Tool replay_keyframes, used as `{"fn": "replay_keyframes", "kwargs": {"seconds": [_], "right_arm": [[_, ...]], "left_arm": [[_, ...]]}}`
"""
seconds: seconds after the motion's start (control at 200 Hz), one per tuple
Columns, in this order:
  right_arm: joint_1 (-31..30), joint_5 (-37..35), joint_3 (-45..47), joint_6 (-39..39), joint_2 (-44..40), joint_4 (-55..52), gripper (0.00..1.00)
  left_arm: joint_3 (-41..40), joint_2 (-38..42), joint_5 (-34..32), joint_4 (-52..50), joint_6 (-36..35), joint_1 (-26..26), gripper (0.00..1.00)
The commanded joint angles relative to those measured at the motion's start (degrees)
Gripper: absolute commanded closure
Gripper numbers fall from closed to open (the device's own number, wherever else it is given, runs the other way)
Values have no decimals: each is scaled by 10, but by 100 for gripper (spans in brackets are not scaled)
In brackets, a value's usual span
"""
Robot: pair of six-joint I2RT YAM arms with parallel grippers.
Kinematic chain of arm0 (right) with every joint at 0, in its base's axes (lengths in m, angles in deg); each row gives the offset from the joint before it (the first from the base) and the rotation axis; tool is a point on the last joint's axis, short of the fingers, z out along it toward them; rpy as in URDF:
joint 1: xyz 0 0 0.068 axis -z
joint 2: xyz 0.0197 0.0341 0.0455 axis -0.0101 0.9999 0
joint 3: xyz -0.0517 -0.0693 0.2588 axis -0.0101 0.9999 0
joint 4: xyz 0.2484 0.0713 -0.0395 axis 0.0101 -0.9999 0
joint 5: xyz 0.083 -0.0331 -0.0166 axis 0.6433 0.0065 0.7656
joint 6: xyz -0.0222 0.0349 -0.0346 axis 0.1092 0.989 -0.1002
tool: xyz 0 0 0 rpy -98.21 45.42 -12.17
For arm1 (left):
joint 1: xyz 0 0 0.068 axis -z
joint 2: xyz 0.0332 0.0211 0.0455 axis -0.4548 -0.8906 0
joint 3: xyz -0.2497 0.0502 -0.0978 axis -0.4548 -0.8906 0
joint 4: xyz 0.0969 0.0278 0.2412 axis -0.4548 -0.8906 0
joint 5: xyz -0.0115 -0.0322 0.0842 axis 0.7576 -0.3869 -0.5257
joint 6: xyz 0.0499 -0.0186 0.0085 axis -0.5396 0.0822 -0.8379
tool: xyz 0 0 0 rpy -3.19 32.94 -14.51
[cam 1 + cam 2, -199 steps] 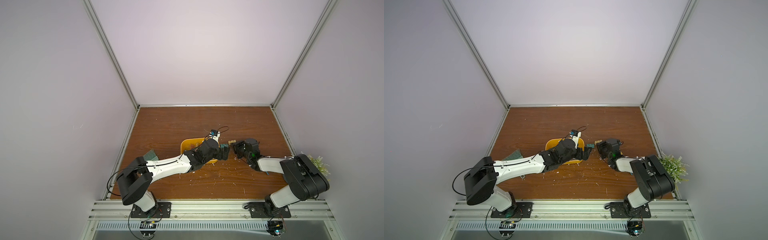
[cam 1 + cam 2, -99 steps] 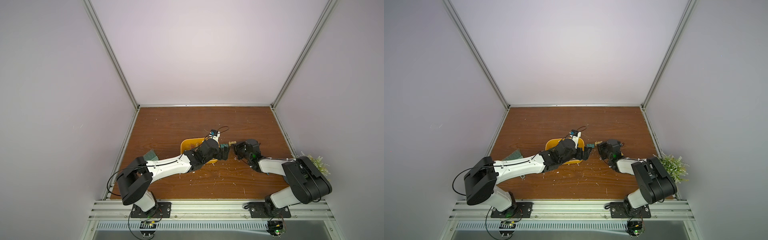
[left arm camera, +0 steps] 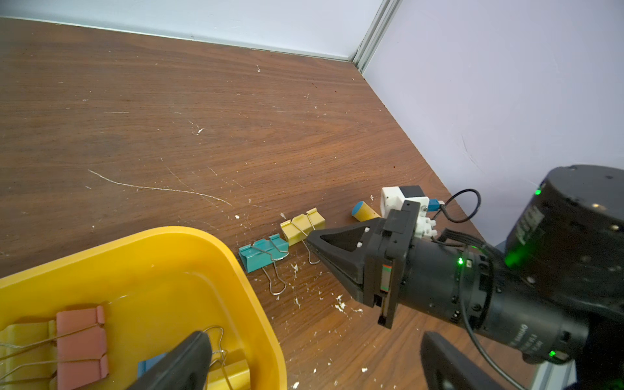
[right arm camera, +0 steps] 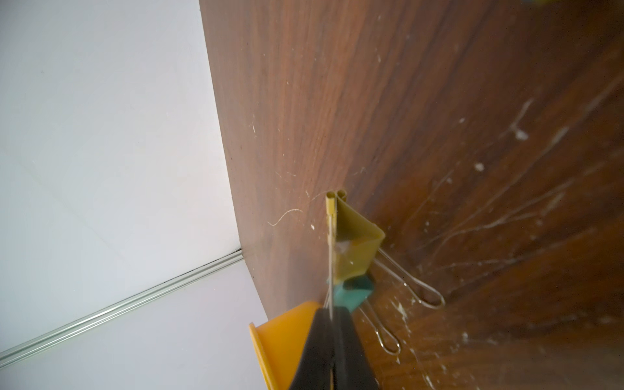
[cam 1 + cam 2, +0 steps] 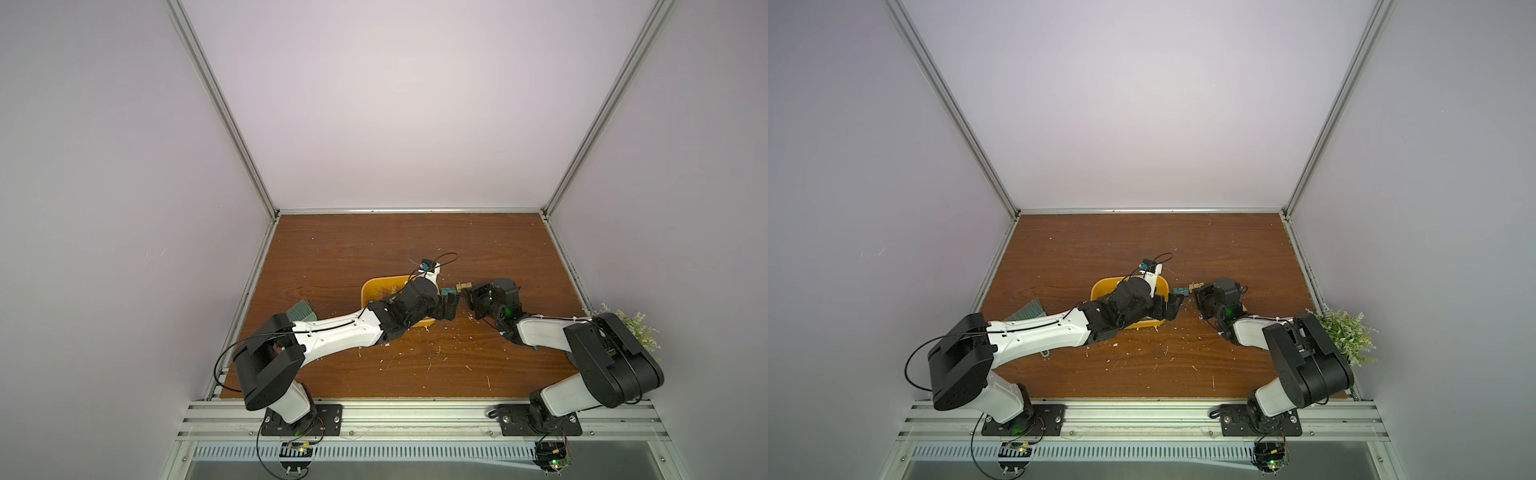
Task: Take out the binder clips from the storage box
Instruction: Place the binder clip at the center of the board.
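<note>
Grip on yellow clip point(image 3: 303, 225) beside box point(image 3: 162, 236)

Right end effector point(image 3: 312, 238) pinched shut on wire handle of yellow clip, on tabletop point(image 3: 169, 118), just beside teal clip point(image 3: 261, 255) at box corner. Left end effector point(image 3: 315, 337) spread wide, holding nothing, one jaw over box, other outside rim. Pink clip point(image 3: 81, 344) and more clips inside box.

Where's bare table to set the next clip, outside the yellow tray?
Free: the brown wooden table between the back wall and the shallow yellow plastic tray; also the speckled front strip along the metal rail. Crowded: beside the tray, where the teal binder clip, yellow binder clip, right gripper and left gripper meet.
</note>
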Motion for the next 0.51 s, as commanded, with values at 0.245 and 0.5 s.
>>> {"fn": "replay_keyframes", "kwargs": {"seconds": [0.245, 0.5], "right_arm": [[1, 13, 6, -5, -18, -7, 82], [0, -16, 5, -71, -88, -98, 74]], "left_arm": [[2, 7, -11, -18, -2, 4, 0], [-2, 18, -27, -28, -8, 4, 0]]}}
